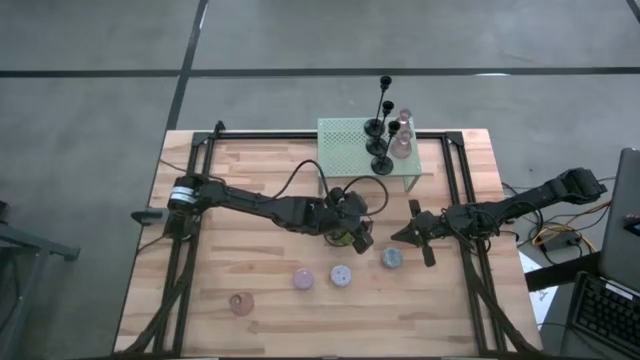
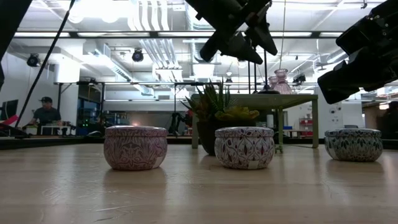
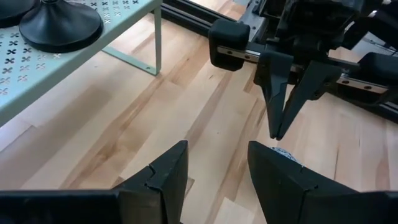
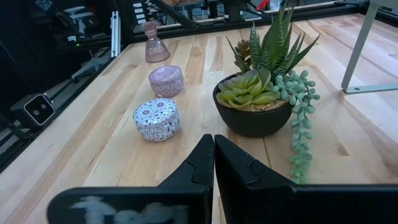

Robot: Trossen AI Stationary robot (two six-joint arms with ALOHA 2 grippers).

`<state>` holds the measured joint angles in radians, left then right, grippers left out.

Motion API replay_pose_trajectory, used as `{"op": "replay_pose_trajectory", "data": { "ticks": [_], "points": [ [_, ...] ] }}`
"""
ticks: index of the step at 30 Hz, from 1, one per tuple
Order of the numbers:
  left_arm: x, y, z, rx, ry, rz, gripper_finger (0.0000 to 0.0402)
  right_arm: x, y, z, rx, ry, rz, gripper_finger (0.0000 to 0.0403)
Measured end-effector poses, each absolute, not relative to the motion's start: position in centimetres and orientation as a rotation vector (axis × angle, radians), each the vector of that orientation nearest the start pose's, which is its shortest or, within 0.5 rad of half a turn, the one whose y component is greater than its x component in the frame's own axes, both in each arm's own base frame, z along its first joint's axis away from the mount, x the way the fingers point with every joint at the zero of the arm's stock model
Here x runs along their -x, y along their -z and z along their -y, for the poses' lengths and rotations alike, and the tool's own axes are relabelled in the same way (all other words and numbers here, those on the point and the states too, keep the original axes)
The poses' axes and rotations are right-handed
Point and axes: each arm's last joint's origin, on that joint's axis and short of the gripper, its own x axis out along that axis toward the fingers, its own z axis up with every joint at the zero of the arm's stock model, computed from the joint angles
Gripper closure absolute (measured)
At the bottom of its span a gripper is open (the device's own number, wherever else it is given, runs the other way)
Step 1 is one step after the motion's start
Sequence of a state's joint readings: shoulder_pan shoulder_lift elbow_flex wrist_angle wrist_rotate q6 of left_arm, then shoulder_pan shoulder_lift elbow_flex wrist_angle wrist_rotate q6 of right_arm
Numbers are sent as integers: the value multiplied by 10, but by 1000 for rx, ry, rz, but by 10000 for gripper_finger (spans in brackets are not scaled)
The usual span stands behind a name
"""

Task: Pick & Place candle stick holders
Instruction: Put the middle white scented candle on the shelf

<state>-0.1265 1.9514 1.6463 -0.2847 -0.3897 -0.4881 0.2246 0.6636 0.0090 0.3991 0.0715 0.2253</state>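
Three slim black candlesticks (image 1: 381,130) and pink glass holders (image 1: 402,136) stand on the pale green mesh rack (image 1: 350,150) at the far middle. A blue round holder (image 1: 392,258), a lilac one (image 1: 341,274) and a pink one (image 1: 303,278) stand on the table in a row; they also show in the low view as the blue (image 2: 353,144), lilac (image 2: 244,147) and pink (image 2: 135,147) holders. My left gripper (image 3: 217,171) is open and empty, above the table's middle. My right gripper (image 4: 214,158) is shut and empty, just right of it, above the blue holder.
A potted spiky green plant (image 4: 261,93) stands under the left gripper, behind the holders. A pink glass holder (image 1: 240,302) stands near the front left. Black rails (image 1: 460,190) run along the table's sides. Bare wood lies at the left and front.
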Motion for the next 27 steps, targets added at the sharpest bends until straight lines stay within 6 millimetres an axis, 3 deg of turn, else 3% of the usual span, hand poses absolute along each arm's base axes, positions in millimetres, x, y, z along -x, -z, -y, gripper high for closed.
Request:
{"op": "replay_pose_trajectory", "data": {
  "ticks": [27],
  "points": [
    [-444, -278, 46, 330, -394, -499, 232, -133, -140, -28, -186, -123, -269, 394]
  ]
}}
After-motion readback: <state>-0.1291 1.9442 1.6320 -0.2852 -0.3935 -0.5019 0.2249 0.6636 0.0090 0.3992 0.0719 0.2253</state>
